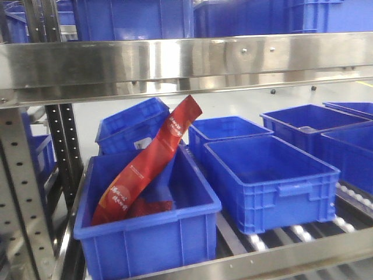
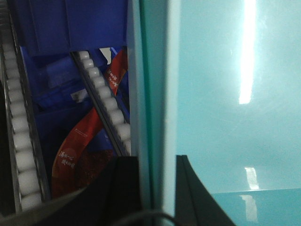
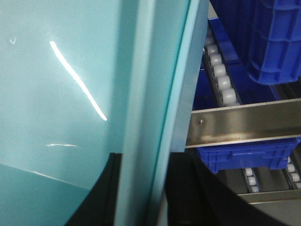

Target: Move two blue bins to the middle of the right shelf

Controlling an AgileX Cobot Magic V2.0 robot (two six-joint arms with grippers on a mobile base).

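A pale light-blue bin (image 2: 225,94) fills most of the left wrist view, and its smooth inside face carries bright light streaks. My left gripper (image 2: 157,190) is shut on its side wall, one dark finger (image 2: 123,188) outside and one inside. The same pale bin (image 3: 61,94) fills the right wrist view, where my right gripper (image 3: 141,190) is shut on the opposite wall. Neither the pale bin nor the grippers appear in the front view.
Several dark royal-blue bins (image 1: 268,175) sit on the roller shelf (image 1: 303,233). The front-left one (image 1: 145,233) holds a red packet (image 1: 148,163). A steel shelf beam (image 1: 186,64) crosses above and a perforated upright (image 1: 23,192) stands at left. A steel rail (image 3: 244,122) lies beside the pale bin.
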